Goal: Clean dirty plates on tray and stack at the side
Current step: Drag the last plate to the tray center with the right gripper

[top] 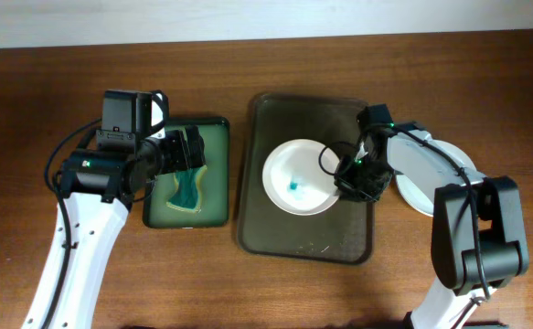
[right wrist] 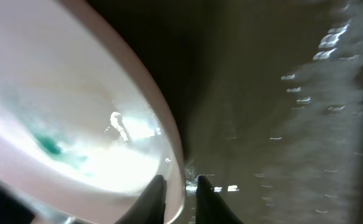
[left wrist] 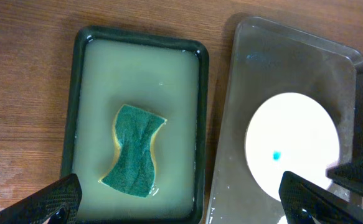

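The plate (top: 295, 169), smeared with teal, lies mid-tray (top: 307, 239), with the right gripper (right wrist: 182, 186) at its right edge, one finger on each side of the rim and opening around it. The left gripper (top: 193, 153) hangs spread and empty over the sponge (left wrist: 133, 149) in the green tray (left wrist: 69, 112), well left of the plate. The right arm is nearer; wiping probably needs the left to fetch the sponge first

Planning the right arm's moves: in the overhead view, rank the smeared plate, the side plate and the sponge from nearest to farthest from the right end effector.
1. smeared plate, on the tray, rim at the right end effector.
2. side plate, just right of the tray.
3. sponge, far left, in the green tray.
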You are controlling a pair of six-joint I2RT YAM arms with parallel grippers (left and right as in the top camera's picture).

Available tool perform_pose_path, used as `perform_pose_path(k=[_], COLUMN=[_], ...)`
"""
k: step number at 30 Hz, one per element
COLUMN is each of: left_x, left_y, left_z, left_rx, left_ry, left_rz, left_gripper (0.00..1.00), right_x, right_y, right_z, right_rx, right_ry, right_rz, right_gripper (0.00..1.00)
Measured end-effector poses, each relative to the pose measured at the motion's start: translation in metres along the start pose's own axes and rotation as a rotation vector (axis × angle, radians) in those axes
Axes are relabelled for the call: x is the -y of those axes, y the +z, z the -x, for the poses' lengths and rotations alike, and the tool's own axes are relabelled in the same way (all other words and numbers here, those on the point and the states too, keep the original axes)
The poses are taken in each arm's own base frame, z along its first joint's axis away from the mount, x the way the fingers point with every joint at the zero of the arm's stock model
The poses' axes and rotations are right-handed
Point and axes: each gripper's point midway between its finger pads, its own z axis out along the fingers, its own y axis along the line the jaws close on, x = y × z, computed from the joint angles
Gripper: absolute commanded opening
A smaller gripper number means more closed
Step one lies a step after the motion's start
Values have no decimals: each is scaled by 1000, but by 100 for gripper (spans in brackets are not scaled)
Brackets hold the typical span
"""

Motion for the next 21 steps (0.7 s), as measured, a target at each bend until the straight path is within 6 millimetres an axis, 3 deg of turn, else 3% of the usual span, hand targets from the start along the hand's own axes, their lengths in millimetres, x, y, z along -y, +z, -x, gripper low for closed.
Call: perform_pose_path(k=[3, 6, 8, 10, 14, 18, 19, 21], left_x=[0, 0, 0, 0, 2, 2, -1, -17], left_y=[0, 0, 0, 0, 0, 3, 7, 36], left_z=[0, 0, 0, 0, 0, -1, -3, -27], left_rx=[0, 0, 0, 0, -2, -6, -14, -100], left_ry=[0, 0, 0, 0, 0, -4, -5, -15], left_rz=[0, 0, 0, 0, -11, -14, -1, 65], left_gripper=[99, 99, 99, 100, 99, 97, 94, 90], right_x=[-7, -22, -34, -37, -33, -23, -21, -21], right_y=[-7, -50, -86, -108, -102, -59, -56, -55], right_z=[1, 14, 15, 12, 23, 41, 42, 42], right_rx=[21, 210, 336, 410, 427, 346, 336, 335], right_ry=[8, -138, -335, -520, -675, -694, -692, -697], right_rz=[32, 54, 68, 36, -33, -77, -81, -85], right_gripper=[36, 36, 36, 36, 36, 36, 36, 37])
